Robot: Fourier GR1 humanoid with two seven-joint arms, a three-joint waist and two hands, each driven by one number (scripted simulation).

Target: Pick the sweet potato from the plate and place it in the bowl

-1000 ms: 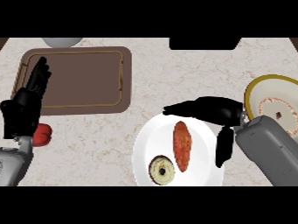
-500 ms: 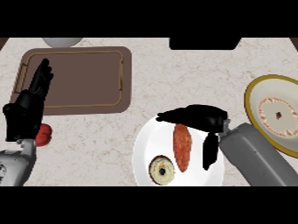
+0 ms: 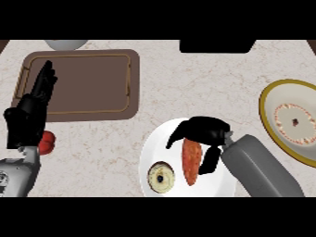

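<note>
Your right hand [image 3: 203, 131] was curled round the far end of the sweet potato [image 3: 190, 163], which lay on the plate [image 3: 153, 148] near the table's [image 3: 187, 92] front edge. Your left hand [image 3: 25, 121] rested at the left edge, fingers [image 3: 45, 79] straight.

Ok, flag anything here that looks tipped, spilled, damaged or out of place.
Nothing stands out. The sweet potato lies flat on the white plate, its upper end under the right hand; the bowl sits upright, and nothing is spilled on the counter.

One sweet potato [image 3: 191, 163], one plate [image 3: 153, 149], one yellow-rimmed bowl [image 3: 283, 95], one tray [image 3: 85, 83], two hands [image 3: 27, 121] [image 3: 205, 129]
</note>
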